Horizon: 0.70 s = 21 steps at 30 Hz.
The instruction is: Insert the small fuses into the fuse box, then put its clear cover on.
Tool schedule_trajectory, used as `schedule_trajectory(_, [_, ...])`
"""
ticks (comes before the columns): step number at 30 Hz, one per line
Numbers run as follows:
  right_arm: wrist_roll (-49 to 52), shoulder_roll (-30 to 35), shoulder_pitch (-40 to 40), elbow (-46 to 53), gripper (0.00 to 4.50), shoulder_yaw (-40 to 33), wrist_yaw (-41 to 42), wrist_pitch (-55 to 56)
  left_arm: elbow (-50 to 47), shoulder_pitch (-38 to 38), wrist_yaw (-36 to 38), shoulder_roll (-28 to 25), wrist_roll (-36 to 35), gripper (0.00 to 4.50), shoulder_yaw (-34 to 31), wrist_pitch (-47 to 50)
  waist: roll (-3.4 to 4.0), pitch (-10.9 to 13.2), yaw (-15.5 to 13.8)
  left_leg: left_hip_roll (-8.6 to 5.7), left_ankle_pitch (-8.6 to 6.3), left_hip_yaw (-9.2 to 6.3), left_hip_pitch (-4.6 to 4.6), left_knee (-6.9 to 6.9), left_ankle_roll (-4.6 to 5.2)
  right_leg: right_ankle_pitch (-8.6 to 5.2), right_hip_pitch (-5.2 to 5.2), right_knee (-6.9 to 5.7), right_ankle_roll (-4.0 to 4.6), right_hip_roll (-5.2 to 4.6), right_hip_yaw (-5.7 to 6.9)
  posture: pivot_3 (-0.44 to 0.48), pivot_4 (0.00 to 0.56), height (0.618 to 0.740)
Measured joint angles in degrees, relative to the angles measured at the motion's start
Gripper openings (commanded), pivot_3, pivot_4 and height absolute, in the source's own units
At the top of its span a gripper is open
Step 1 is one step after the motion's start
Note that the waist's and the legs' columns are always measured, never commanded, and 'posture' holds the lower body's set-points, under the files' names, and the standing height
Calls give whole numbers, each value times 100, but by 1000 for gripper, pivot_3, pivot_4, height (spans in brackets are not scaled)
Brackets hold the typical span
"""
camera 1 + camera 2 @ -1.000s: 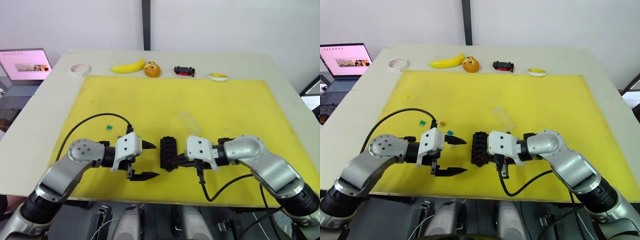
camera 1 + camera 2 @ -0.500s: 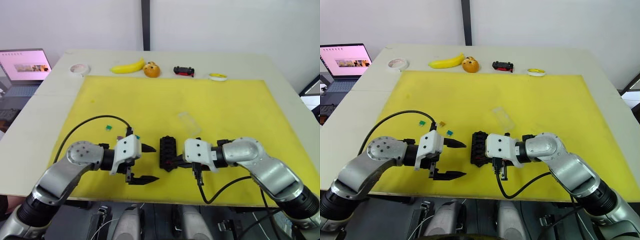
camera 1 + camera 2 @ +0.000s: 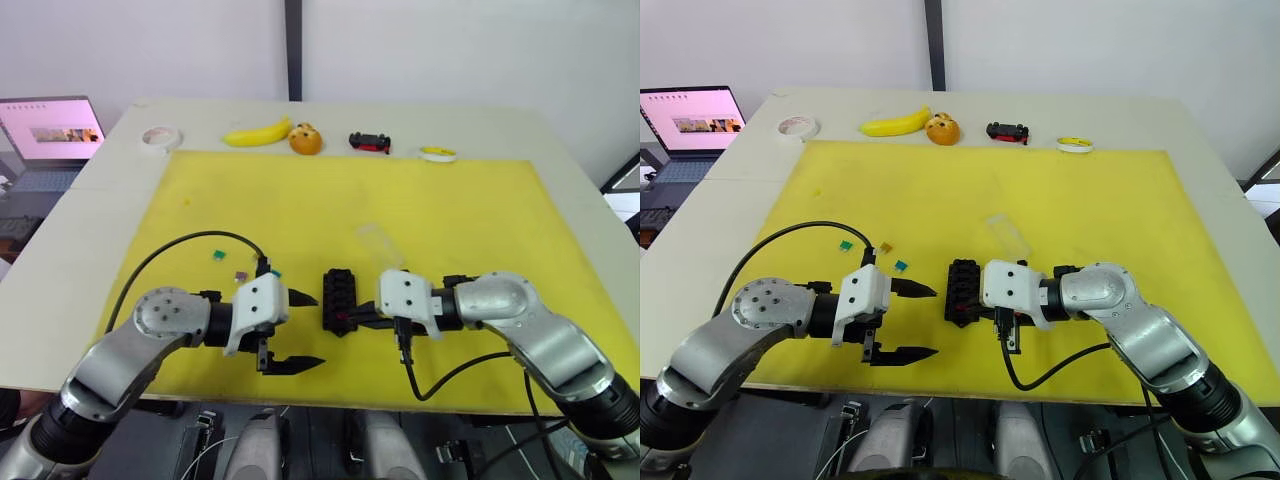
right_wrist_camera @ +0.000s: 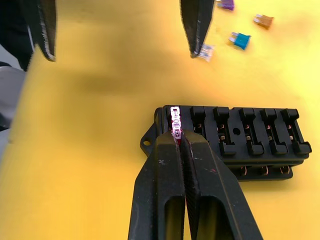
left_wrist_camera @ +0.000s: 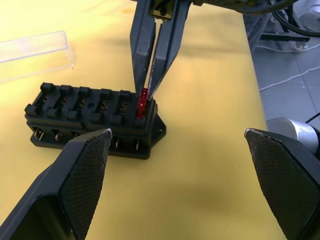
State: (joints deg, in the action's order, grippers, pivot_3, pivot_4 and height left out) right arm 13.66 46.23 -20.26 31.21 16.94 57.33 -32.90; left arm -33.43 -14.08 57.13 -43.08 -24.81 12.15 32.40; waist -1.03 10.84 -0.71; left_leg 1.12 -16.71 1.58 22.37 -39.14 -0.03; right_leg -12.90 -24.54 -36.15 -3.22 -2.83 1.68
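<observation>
Right end effector (image 4: pixel 176 142) pinches red fuse (image 4: pixel 175 124), seemingly seated in fuse box (image 4: pixel 235 137).

The yellow mat (image 3: pixel 300 215) lay open between the far row of clutter and the two arms. The fuse box (image 3: pixel 961 292) sat mid-front, its near end blocked by the right gripper (image 4: pixel 176 135), closed on a red fuse (image 5: pixel 142 101). The left gripper (image 3: pixel 915 321), spread wide, faced the box with a bare gap between. Loose fuses (image 3: pixel 900 266) lay just beyond it. The clear cover (image 3: pixel 1007 236) lay beyond the box, apart from it.
</observation>
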Motion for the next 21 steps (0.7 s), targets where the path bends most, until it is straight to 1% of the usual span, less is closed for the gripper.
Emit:
schedule_trajectory(4, [1, 1, 4, 0, 36, 4, 2, -31, 185, -127, 18, 33, 3, 4500, 0, -13, 0, 0, 2, -3, 0, 0, 0, 0, 0, 1, 0, 1, -1, -1, 0, 0, 150, 737])
schedule_trajectory(9, [19, -14, -11, 0, 36, 17, 2, -161, 184, -127, 4, 59, 4, 4500, 17, -13, 0, 0, 2, -2, 0, -1, 0, 0, 0, 0, 0, 0, 0, 0, 0, 0, 150, 737])
schedule_trajectory(20, [16, -17, -61, -1, 36, 59, 5, -168, 179, 58, 14, -11, 43, 4500, 13, -41, 0, 0, 4, -2, 0, 0, 0, 0, 0, 0, 0, 0, 0, 0, 0, 0, 150, 737])
schedule_trajectory(21, [21, -18, -74, -5, 324, 59, 17, -174, 179, 82, 14, -35, 46, 4500, 10, -49, 0, 0, 5, -1, 0, -1, 0, 0, 0, 0, 0, 1, 0, 0, 0, 0, 150, 737])
